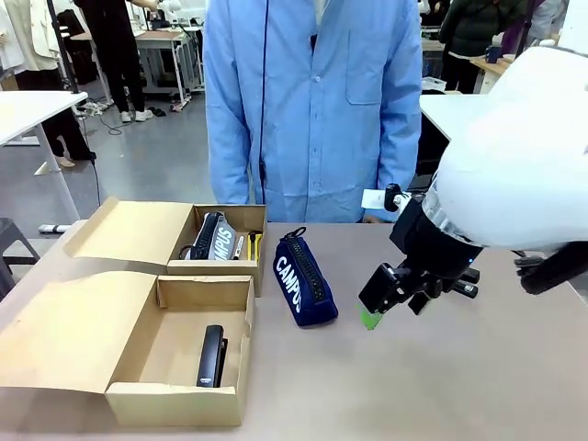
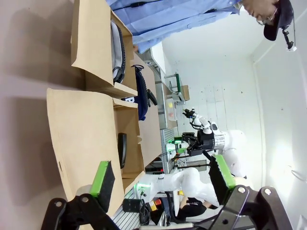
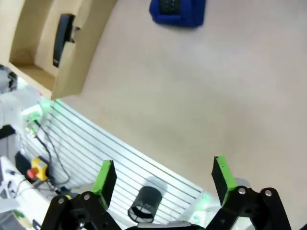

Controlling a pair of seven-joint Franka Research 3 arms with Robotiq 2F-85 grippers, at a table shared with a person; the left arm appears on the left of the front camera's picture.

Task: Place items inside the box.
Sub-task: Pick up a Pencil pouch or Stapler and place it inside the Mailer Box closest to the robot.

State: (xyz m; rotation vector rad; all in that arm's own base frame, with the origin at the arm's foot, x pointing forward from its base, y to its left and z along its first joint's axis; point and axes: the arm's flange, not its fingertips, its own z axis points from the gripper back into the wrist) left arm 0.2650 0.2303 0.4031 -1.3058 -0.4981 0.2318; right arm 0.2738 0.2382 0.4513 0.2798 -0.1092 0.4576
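Note:
Two open cardboard boxes sit at the table's left. The near box (image 1: 138, 404) holds a black stapler (image 1: 212, 356). Inside the far box (image 1: 260, 276) lie a grey zip pouch (image 1: 213, 237), a slim pen (image 1: 240, 247) and a yellow utility knife (image 1: 256, 244). A navy "CAMPUS" pouch (image 1: 305, 278) stands on the table just right of the boxes. My right gripper (image 1: 372, 308) hovers right of that pouch, open and holding nothing (image 3: 163, 176); its wrist view has the navy pouch (image 3: 177, 10) and stapler (image 3: 62, 38) far ahead. My left gripper (image 2: 162, 176) is open and holds nothing, with the boxes (image 2: 91, 124) lying beyond it.
A person in a light blue coat (image 1: 312, 101) stands at the far edge behind the boxes. The boxes' flaps (image 1: 64, 331) spread out to the left. Bare tabletop (image 1: 432, 386) lies in front of and right of the navy pouch.

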